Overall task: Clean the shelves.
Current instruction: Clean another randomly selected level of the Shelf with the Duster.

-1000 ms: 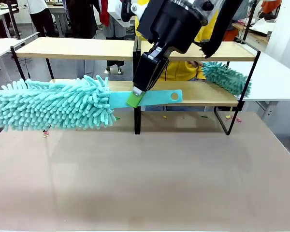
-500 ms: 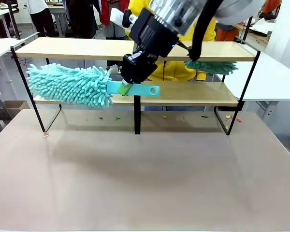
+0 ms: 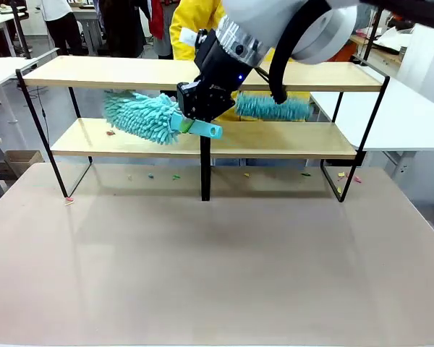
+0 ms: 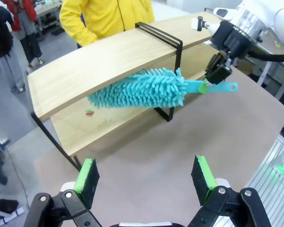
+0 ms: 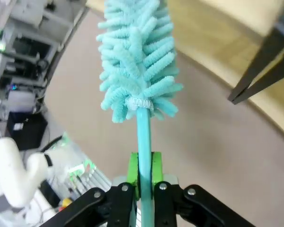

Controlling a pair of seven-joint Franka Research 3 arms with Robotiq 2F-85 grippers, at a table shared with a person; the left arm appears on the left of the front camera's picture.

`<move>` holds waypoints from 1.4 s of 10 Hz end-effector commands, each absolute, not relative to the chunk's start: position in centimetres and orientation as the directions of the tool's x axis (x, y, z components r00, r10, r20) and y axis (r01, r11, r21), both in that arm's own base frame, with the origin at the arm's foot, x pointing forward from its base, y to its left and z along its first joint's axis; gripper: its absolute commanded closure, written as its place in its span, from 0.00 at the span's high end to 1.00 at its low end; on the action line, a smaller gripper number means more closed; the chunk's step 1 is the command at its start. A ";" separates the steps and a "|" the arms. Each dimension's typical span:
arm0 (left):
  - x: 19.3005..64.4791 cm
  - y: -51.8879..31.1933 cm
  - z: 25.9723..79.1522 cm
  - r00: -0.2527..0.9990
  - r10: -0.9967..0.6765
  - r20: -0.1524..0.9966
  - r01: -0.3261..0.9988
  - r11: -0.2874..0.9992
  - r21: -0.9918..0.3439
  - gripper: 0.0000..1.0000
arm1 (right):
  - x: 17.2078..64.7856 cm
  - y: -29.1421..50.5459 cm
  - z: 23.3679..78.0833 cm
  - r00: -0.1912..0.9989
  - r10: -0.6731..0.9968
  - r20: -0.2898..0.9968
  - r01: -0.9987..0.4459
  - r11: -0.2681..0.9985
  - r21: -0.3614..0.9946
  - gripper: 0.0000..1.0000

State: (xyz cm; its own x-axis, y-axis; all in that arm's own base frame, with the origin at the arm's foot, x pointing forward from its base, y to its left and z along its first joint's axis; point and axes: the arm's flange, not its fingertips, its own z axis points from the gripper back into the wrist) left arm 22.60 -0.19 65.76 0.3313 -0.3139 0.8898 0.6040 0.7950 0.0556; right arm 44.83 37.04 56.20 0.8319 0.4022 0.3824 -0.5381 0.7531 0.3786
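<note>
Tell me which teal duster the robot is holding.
The left-hand duster, its handle clamped in the right gripper; the other duster, right of the centre post, isn't.

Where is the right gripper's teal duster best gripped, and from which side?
On its flat bare handle, pads across the two broad faces, coming in square to the strip: the fluffy head is soft and bulky. The right gripper is shut there.

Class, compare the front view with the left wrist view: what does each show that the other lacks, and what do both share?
Front view: a second fluffy teal duster between the tiers of the wooden two-tier shelves, and coloured scraps on the brown table. Left wrist view: the open left gripper above that table. Shared: the shelves, the person's yellow jacket, and the right gripper shut on the handle of a fluffy teal duster.
</note>
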 end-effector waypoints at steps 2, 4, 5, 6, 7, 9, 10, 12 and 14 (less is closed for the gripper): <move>22.6 -0.1 65.8 0.322 -0.317 0.892 0.615 0.787 0.058 1.00 | 46.8 38.6 55.6 0.889 0.253 0.382 -0.399 0.836 0.376 0.00; 22.6 -0.1 65.8 0.322 -0.317 0.892 0.615 0.787 0.058 1.00 | 47.9 39.0 54.7 0.921 0.160 0.354 -0.285 0.898 0.335 0.00; 22.6 -0.1 65.8 0.322 -0.317 0.892 0.615 0.787 0.058 1.00 | 48.1 39.1 54.3 0.934 0.138 0.330 -0.249 0.914 0.320 0.00; 22.6 -0.1 65.8 0.322 -0.317 0.892 0.615 0.787 0.058 1.00 | 48.2 39.2 54.1 0.941 0.140 0.308 -0.239 0.918 0.315 0.00; 22.6 -0.1 65.8 0.322 -0.317 0.892 0.615 0.787 0.058 1.00 | 48.3 39.5 53.9 0.946 0.151 0.285 -0.243 0.914 0.324 0.00; 22.6 -0.1 65.8 0.322 -0.317 0.892 0.615 0.787 0.058 1.00 | 48.2 40.1 53.9 0.940 0.181 0.289 -0.285 0.883 0.374 0.00; 22.6 -0.1 65.8 0.322 -0.317 0.892 0.615 0.787 0.058 1.00 | 48.4 40.5 53.8 0.937 0.198 0.286 -0.304 0.866 0.397 0.00; 22.6 -0.1 65.8 0.322 -0.317 0.892 0.615 0.787 0.058 1.00 | 48.2 42.0 53.3 0.929 0.261 0.262 -0.355 0.829 0.432 0.00; 22.6 -0.1 65.8 0.322 -0.317 0.892 0.615 0.787 0.058 1.00 | 48.2 43.0 53.1 0.910 0.317 0.266 -0.408 0.794 0.450 0.00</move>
